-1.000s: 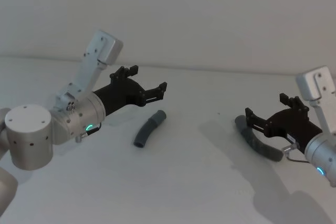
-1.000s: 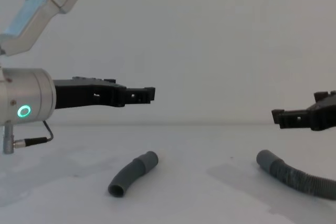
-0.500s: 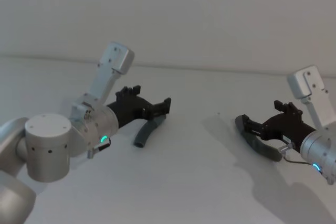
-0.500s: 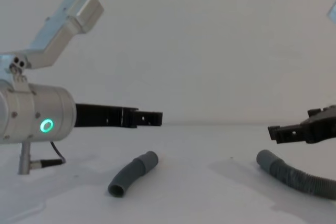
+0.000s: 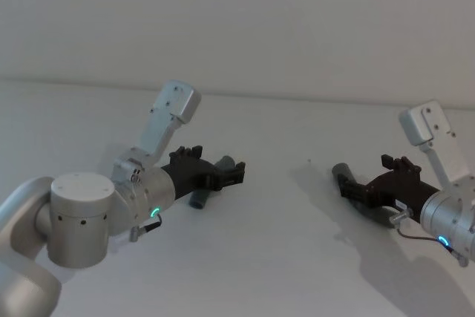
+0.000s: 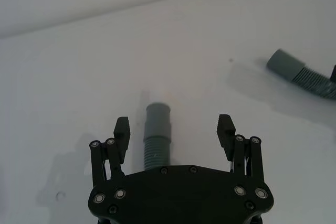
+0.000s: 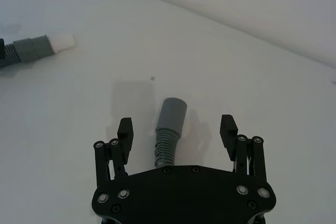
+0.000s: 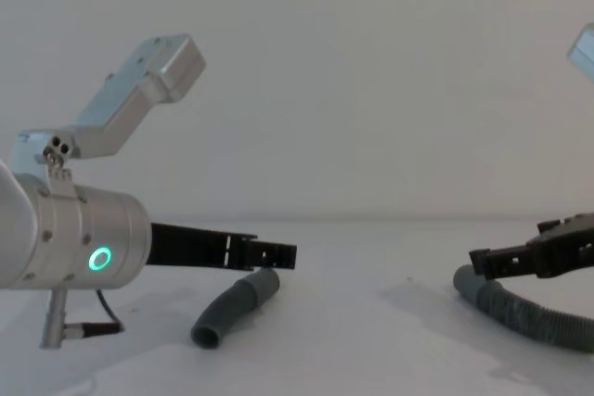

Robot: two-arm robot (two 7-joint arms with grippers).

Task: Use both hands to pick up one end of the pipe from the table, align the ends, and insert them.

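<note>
Short hose piece (image 6: 156,148): flat on the table (image 5: 282,257), lengthwise between the spread fingers of the left gripper (image 6: 174,124), clear of both.
Its cuff (image 6: 158,116): smooth and grey, about level with the fingertips, pointing away from the palm. From the right wrist view, capped by a narrower, paler tip (image 7: 61,40).
Its far end: behind and below the left gripper in the chest view, open mouth turned toward the camera.
Long hose piece (image 7: 167,148): also on the table, between the fingers of the right gripper (image 7: 177,124), touching neither.
Socket cuff (image 7: 173,111): wider and smooth, reaching just past the right fingertips. Ribbed length running back under the palm and on toward the right edge of the chest view.
Left gripper: wide open, low over the table, holding nothing, straddling the short piece near its cuffed end.
Right gripper: wide open, low, holding nothing, straddling the long piece just behind the socket.
The two ends: well apart, bare table between them, each roughly ahead of its own gripper.
Green ring light (image 8: 99,259): lit, on the left arm's wrist just behind the black gripper.
</note>
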